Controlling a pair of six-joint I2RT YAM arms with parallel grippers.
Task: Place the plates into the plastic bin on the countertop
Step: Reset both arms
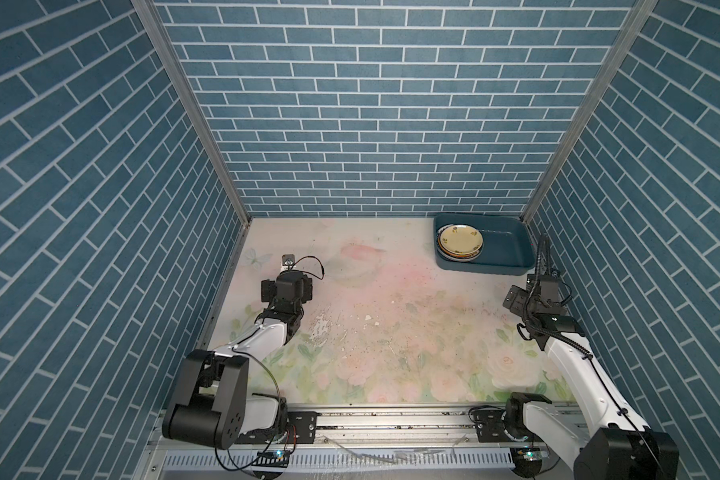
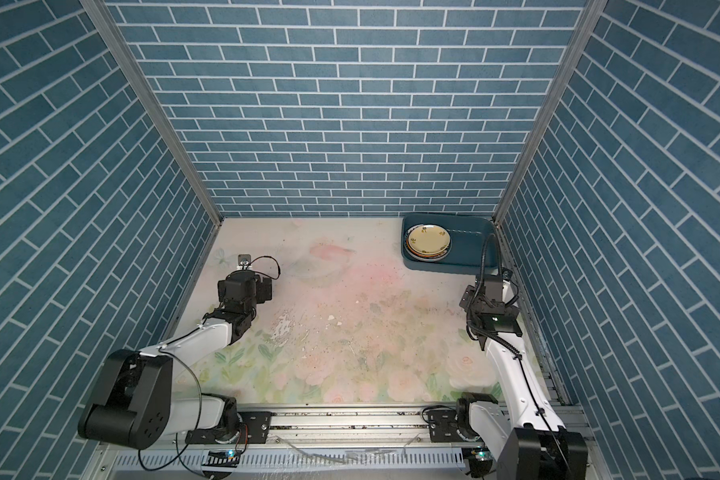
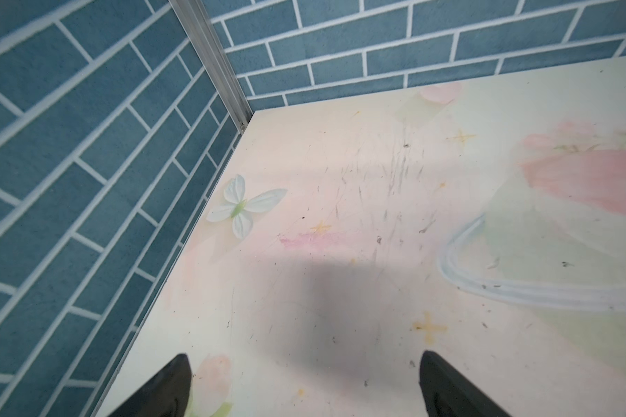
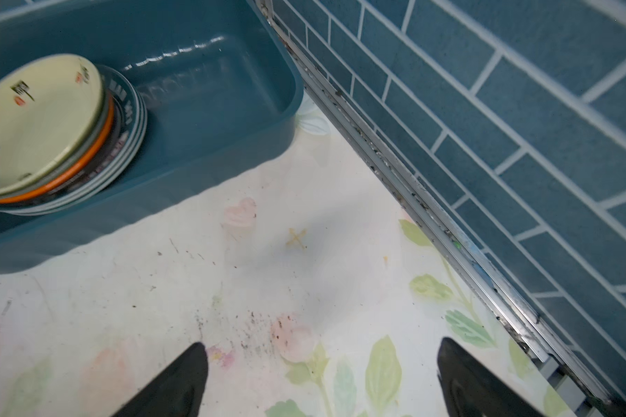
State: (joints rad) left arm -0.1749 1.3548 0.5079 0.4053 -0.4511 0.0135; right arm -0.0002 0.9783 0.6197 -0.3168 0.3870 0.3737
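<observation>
Resting stacked (cream-yellow topmost), the plates [image 4: 44,122] occupy the plastic bin [image 4: 210,94].

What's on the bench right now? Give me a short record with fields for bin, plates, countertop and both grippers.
Bin: dark teal rectangular plastic bin, far right corner
Plates: round plates stacked inside the bin, cream-yellow plate on top, orange plate beneath
Countertop: pale floral countertop, no plate seen on it
Left gripper: open, holding nothing
Right gripper: open, holding nothing, near the bin
</observation>
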